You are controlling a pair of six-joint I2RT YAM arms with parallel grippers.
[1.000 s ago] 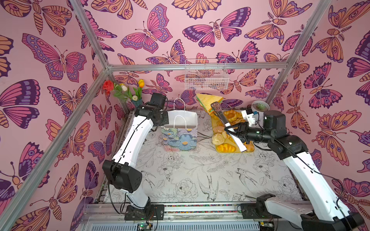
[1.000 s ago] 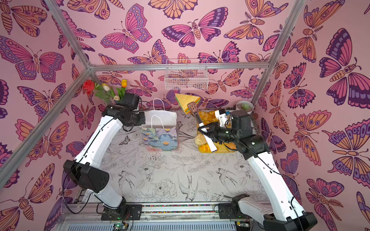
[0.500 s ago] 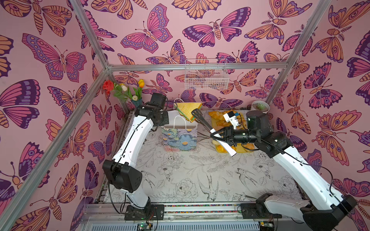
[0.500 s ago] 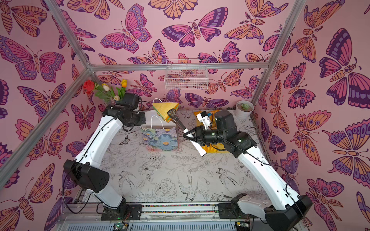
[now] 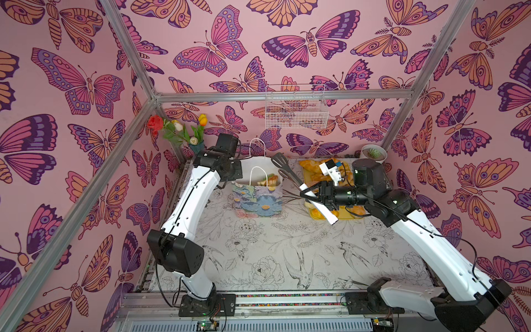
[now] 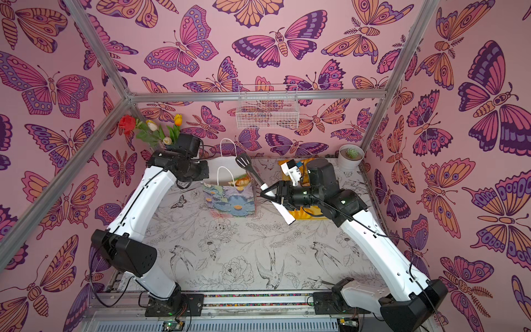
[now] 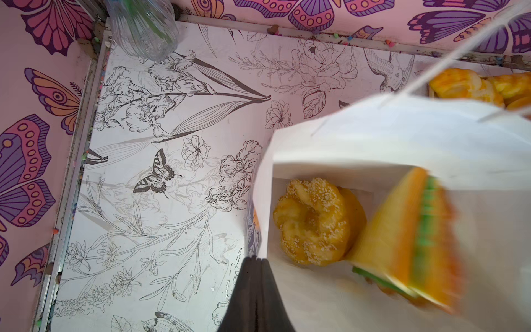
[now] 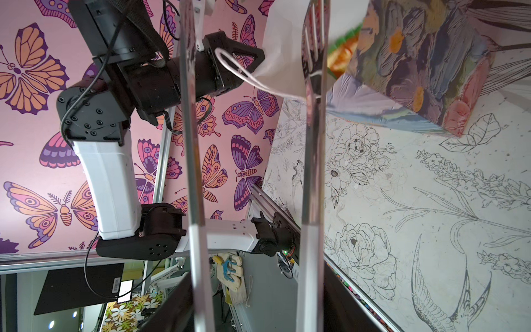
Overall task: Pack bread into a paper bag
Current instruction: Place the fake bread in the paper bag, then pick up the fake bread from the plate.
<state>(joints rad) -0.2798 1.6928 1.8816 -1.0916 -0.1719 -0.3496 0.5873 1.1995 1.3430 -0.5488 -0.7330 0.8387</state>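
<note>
L gripper [image 7: 255,260]: I hold it clamped shut on the paper bag [image 5: 258,198] rim, left of centre in both top views. R gripper [image 5: 311,193]: I grip the tongs [image 5: 283,168], arms spread, tips empty at the bag's upper-right corner. Inside the bag: seeded roll [image 7: 313,221], sandwich [image 7: 408,230] (blurred). Other bread [image 5: 313,166] lies right of the bag.

Both top views are looking steeply down from high at the front, facing the back wall [image 5: 244,126], taking in the whole table [image 5: 258,258]. Left wrist camera is peering close into the paper bag [image 7: 373,138]; right wrist camera is sighting along the tongs [image 8: 311,172], sharing that bag.
</note>
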